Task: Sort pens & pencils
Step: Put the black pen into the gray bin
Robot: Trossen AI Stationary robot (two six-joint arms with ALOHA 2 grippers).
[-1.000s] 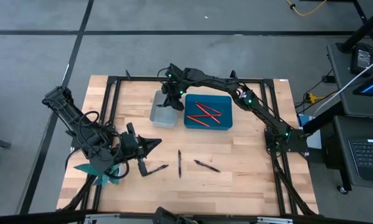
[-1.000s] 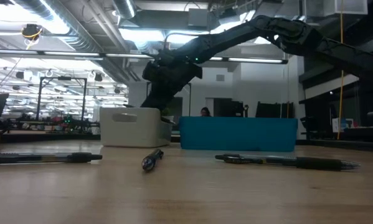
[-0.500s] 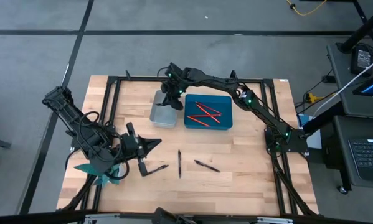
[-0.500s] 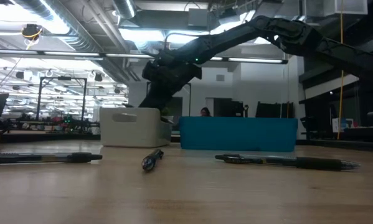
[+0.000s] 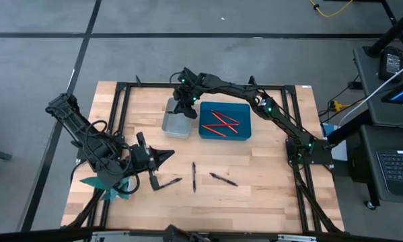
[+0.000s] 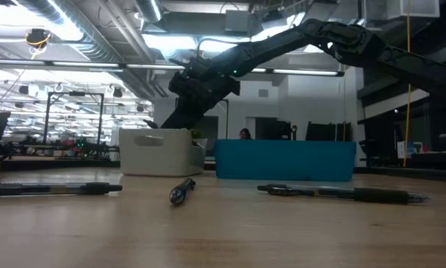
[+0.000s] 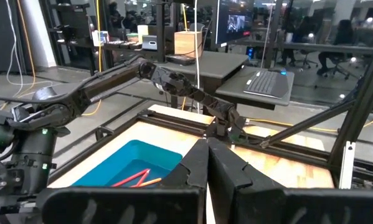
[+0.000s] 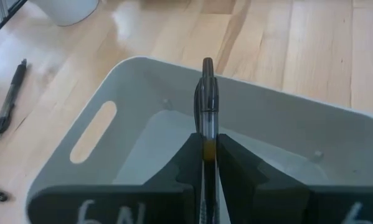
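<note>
Right hand [image 8: 206, 163] clamped on a black pen [image 8: 207, 106], centre frame in the right wrist view, directly above the grey bin [image 8: 111, 124]; pen's long axis points across the bin's opening. Left hand [image 5: 166, 156] closed, idle lower left, well apart.
</note>
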